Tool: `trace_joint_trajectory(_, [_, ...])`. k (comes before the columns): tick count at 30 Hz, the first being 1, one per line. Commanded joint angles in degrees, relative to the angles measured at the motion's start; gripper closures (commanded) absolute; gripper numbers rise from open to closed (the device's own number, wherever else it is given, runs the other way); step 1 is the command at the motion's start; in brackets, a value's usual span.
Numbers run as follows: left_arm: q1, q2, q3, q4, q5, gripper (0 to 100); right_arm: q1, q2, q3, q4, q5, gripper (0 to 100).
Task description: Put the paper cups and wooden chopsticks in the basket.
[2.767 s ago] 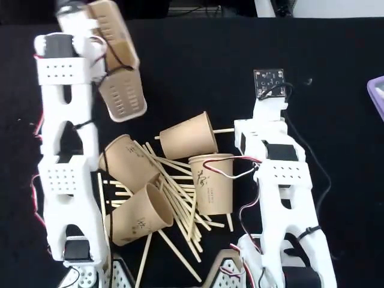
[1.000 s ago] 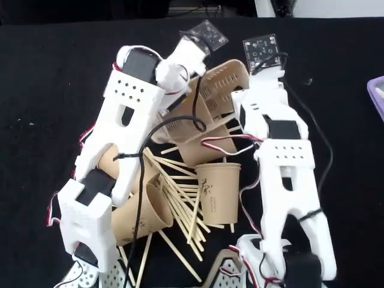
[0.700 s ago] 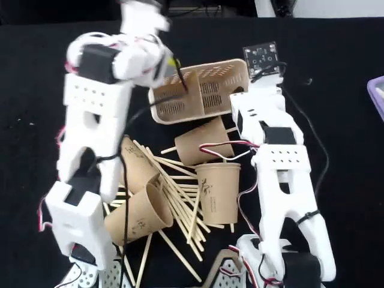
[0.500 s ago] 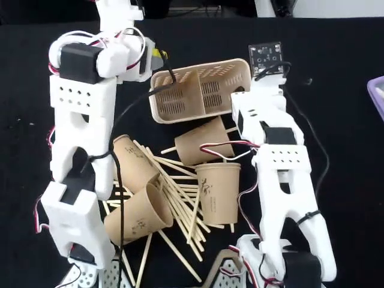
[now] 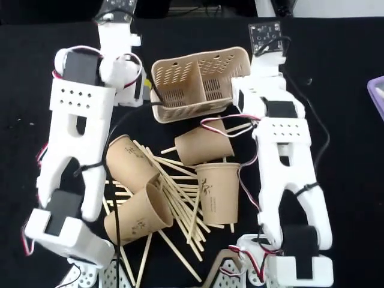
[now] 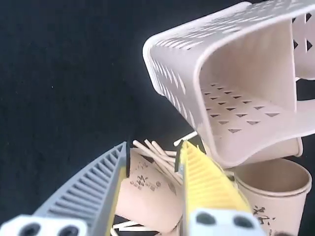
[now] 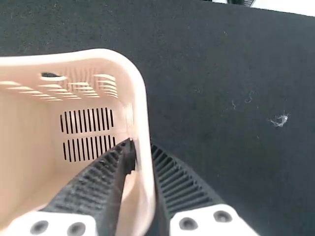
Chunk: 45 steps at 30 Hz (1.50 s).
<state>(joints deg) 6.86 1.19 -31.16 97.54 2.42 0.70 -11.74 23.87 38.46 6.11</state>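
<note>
The basket (image 7: 140,108) is cut off by the right wrist view's edge. Wooden chopsticks (image 5: 180,203) are partly hidden under paper cups (image 5: 138,216).

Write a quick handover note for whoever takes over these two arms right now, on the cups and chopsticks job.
Right gripper: shut on the basket wall at one end.
Left gripper: open, holding nothing, by the basket's other end.
Four paper cups and the wooden chopsticks lie heaped on the black table between the arms.
Done: nothing in the basket yet.
Left: load every cup and chopstick.
</note>
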Motion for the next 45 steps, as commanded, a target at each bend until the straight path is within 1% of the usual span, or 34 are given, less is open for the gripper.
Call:
trace_joint_trajectory(1, [-1.0,-5.9,5.7,-9.6,0.5,83,-1.1,0.6,-2.6,0.4,-0.2,98.8])
trace_joint_trajectory(3, [-0.7,-7.6,5.8,-12.2,2.5,82,-1.8,0.7,-2.6,0.4,-0.1,98.8])
trace_joint_trajectory(5, [-0.5,-9.2,5.8,-14.1,8.2,82,-1.8,0.8,-2.7,0.4,-0.1,98.8])
trace_joint_trajectory(7, [-0.5,-10.5,6.3,-15.3,13.7,78,-1.8,0.9,-2.8,0.4,0.1,98.8])
trace_joint_trajectory(9, [-0.5,-10.6,6.9,-15.0,16.8,75,-1.8,0.9,-2.6,0.4,0.2,98.8])
trace_joint_trajectory(15, [0.7,-6.7,17.7,-18.9,15.0,76,-1.8,0.9,-2.5,0.5,0.3,98.8])
trace_joint_trajectory(20, [1.3,-6.3,24.9,-27.0,14.9,76,-1.8,0.8,-1.7,0.9,0.3,98.8])
trace_joint_trajectory(22, [1.1,-6.3,26.3,-28.3,14.9,78,-1.8,0.5,-0.5,0.7,0.3,98.8])
trace_joint_trajectory(24, [0.1,-6.3,26.5,-28.6,12.7,85,-1.8,0.5,0.6,0.8,0.2,98.8])
trace_joint_trajectory(26, [-0.3,-6.2,26.5,-28.7,8.1,96,-1.8,0.5,1.2,0.9,-0.3,98.8])
trace_joint_trajectory(27, [-0.7,-6.0,26.6,-28.7,6.1,98,-2.0,0.5,1.4,0.9,-0.3,98.7])
trace_joint_trajectory(28, [-1.5,-6.0,26.9,-28.6,4.7,95,-2.6,0.5,1.4,0.9,-0.3,98.7])
trace_joint_trajectory(31, [-5.3,-5.8,26.2,-29.0,4.0,97,-5.5,0.4,1.5,1.6,-0.3,98.7])
trace_joint_trajectory(33, [-8.0,-5.7,25.5,-29.4,3.6,97,-7.5,0.4,0.4,4.6,-0.3,98.7])
trace_joint_trajectory(35, [-9.5,-5.7,25.2,-29.6,0.3,97,-9.2,0.4,-1.5,7.9,-0.3,98.7])
trace_joint_trajectory(37, [-9.8,-5.7,25.3,-29.4,-3.7,97,-10.1,0.4,-3.9,11.3,-0.3,98.7])
trace_joint_trajectory(39, [-10.0,-6.2,25.3,-29.1,-6.0,97,-10.2,0.4,-6.4,14.3,-0.3,98.7])
trace_joint_trajectory(41, [-10.2,-6.4,23.8,-27.3,-6.6,97,-10.0,0.4,-8.5,16.8,-0.3,98.7])
trace_joint_trajectory(45, [-9.7,-5.0,17.1,-19.2,-6.5,97,-10.2,0.6,-10.4,20.0,-0.3,98.7])
